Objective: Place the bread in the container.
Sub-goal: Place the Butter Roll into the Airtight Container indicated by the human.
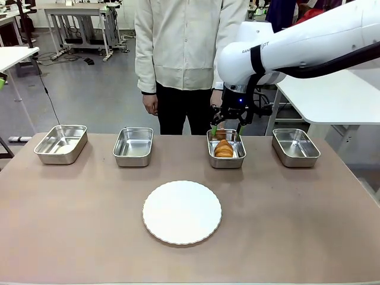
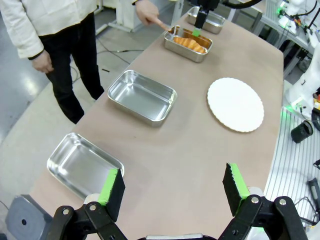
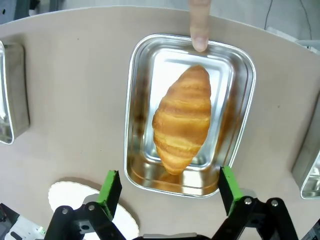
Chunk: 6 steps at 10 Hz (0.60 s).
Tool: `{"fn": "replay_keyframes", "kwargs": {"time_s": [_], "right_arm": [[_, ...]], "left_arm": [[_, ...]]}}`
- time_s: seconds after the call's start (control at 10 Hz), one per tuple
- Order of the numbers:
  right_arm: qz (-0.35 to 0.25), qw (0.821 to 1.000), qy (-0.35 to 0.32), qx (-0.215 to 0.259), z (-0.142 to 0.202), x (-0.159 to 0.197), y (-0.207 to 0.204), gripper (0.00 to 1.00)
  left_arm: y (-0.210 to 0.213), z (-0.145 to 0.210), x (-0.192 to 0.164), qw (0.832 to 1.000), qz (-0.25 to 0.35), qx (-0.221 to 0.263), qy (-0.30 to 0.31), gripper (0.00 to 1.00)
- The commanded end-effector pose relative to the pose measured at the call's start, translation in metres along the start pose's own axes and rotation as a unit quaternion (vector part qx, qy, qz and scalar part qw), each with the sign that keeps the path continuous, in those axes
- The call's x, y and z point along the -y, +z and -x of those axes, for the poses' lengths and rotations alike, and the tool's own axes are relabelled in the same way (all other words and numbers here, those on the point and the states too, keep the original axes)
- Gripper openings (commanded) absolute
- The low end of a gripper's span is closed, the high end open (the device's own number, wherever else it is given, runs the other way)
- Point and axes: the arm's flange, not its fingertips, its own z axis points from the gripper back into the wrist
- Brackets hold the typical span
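**Pincer apart over the pan, bread lying inside**

Pincer on the left arm point(image 2: 172, 192) waits at the near end of the bench point(image 1: 71, 237), green pads wide apart and nothing between them. Reading along the row from the left, two steel pans sit bare, the first pan point(image 1: 61, 143) and the second pan point(image 1: 133, 145), with the white plate point(image 1: 181, 212) nearer the robot's side in the middle. Third along is the container point(image 1: 226, 158), and the bread point(image 1: 224, 148) lies flat in it, tapered ends running along the pan's length. Right above it hangs the right pincer point(image 1: 226, 128), fingers spread and clear of the roll on both sides. A person's finger point(image 3: 200, 25) points down at the far rim. Last on the right stands a fourth pan point(image 1: 295, 146).

From where I stand the drop looks done. A clean finish would be a straight lift upward, fingers kept apart, so no pad catches the rolled rim or drags the roll, and well away from that finger.
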Motion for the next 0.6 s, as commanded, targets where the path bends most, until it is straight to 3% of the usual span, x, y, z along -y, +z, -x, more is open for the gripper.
{"fn": "replay_keyframes", "kwargs": {"time_s": [0.0, 0.5], "right_arm": [[0.0, 1.0, 0.001, 0.005, 0.0001, 0.0006, -0.002, 1.0], [0.0, 1.0, 0.001, 0.005, 0.0001, 0.0006, -0.002, 1.0]], "left_arm": [[0.0012, -0.0011, 0.0021, 1.0, 0.003, 0.01, -0.008, 1.0], [0.0012, -0.0011, 0.0021, 1.0, 0.003, 0.01, -0.008, 1.0]]}}
